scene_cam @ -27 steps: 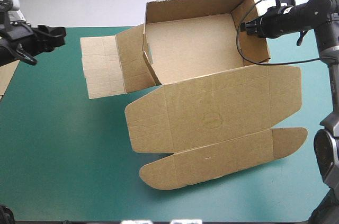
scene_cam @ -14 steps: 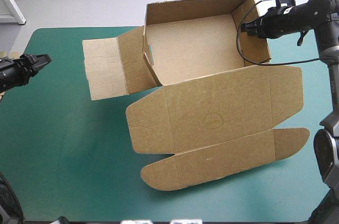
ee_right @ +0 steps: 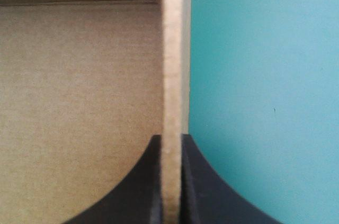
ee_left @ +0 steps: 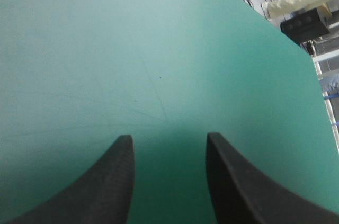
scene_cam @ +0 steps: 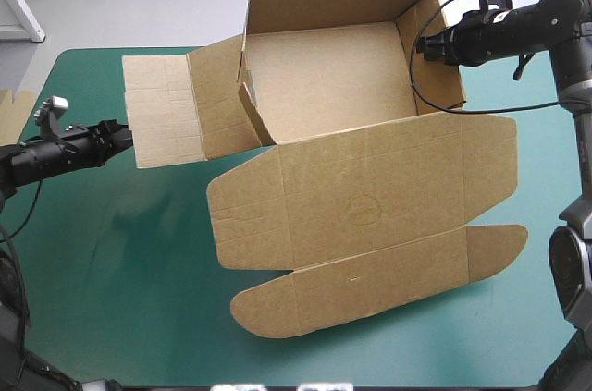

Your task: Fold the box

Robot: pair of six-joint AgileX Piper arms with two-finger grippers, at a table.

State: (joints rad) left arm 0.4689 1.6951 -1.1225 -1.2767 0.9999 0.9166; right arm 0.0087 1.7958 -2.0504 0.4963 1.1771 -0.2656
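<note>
High view: we find the box (scene_cam: 351,132) at the centre of the table (scene_cam: 111,252), tray open, lid flat at 6 o'clock. The right gripper (scene_cam: 419,45) clamps its 3 o'clock wall; the left gripper (scene_cam: 118,131), at 9 o'clock, is spread apart

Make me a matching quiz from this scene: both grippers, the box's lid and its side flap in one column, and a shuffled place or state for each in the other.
Column A
1. left gripper
2. right gripper
3. lid
4. side flap

Column B
a. shut on the right wall
b. spread out on the near side of the tray
c. open over bare cover
d. unfolded, on the tray's left side

Pairs: 1-c, 2-a, 3-b, 4-d
</note>
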